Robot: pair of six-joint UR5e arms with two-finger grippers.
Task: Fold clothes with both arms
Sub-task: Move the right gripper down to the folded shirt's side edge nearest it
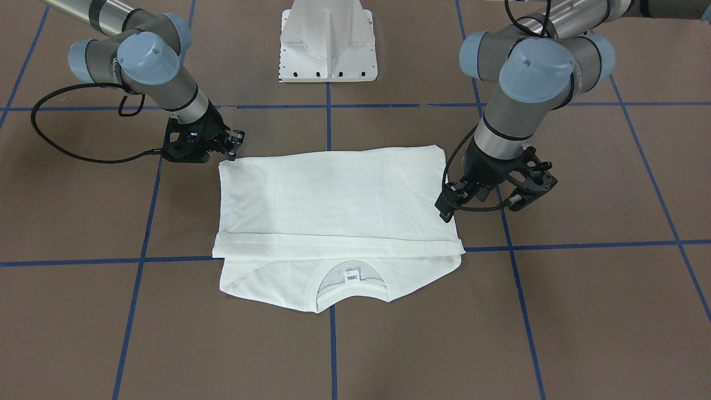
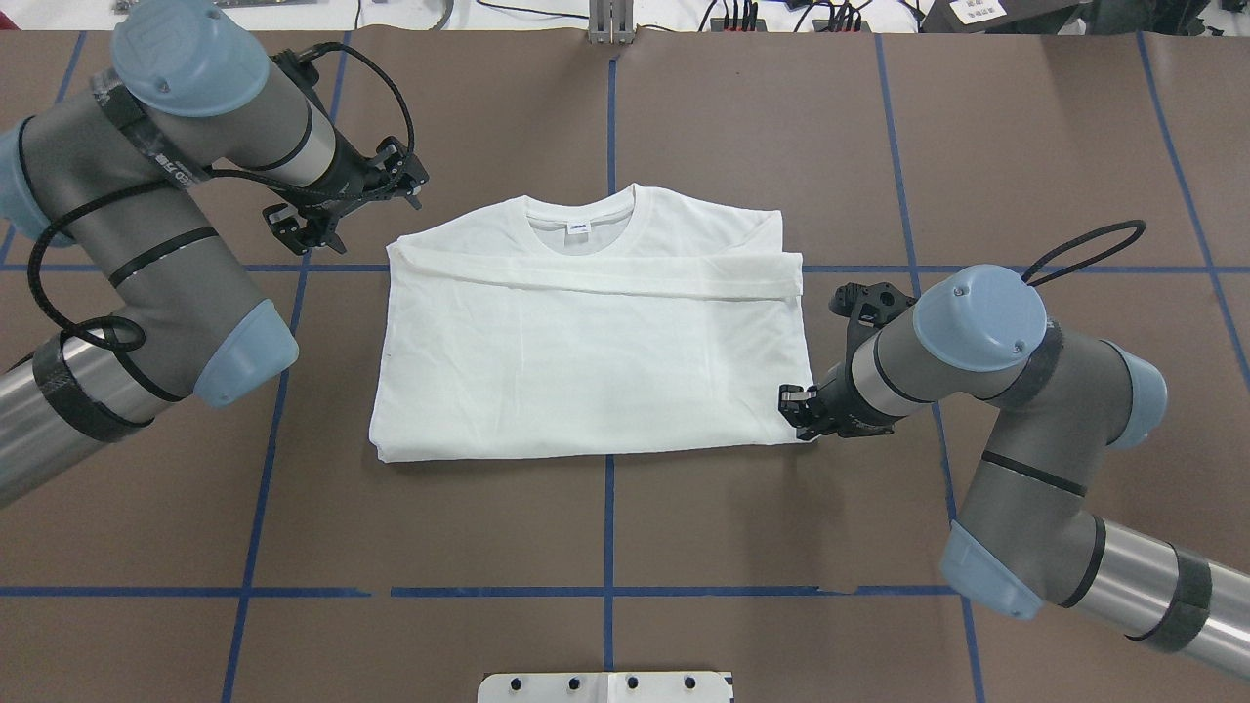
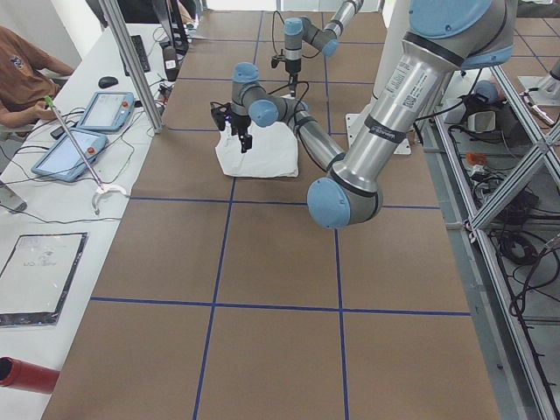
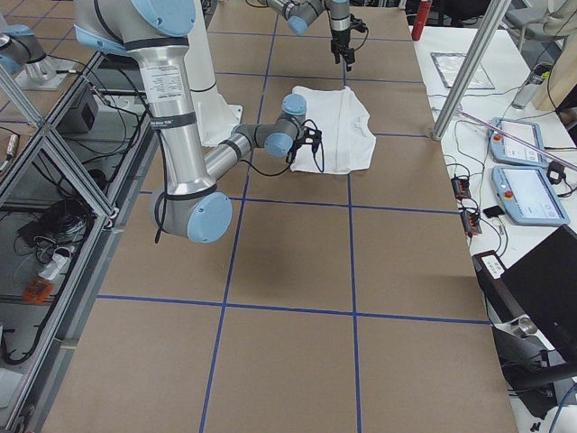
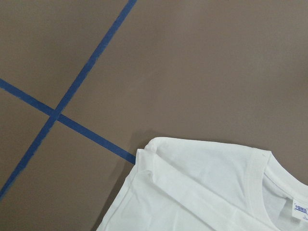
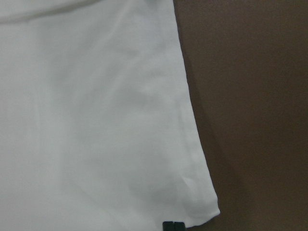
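Observation:
The clothes, one white T-shirt [image 2: 586, 371], lie folded flat in the middle of the brown table, collar and small label [image 2: 578, 227] on the far side. A folded band crosses below the collar. My left gripper [image 2: 337, 205] hangs above the table just off the shirt's far-left shoulder corner [image 5: 154, 147]; no fingertips show in its wrist view and it looks open and empty. My right gripper [image 2: 801, 410] is low at the near-right corner, its shut fingertips [image 6: 173, 225] on the shirt's edge [image 6: 96, 120]. Whether cloth is pinched I cannot tell.
The white pedestal base [image 1: 328, 44] stands behind the shirt on the robot's side. Blue tape lines [image 2: 607, 527] grid the table. Beside the table, a bench holds tablets [image 3: 87, 131], and a seated person [image 3: 22, 70] is at it.

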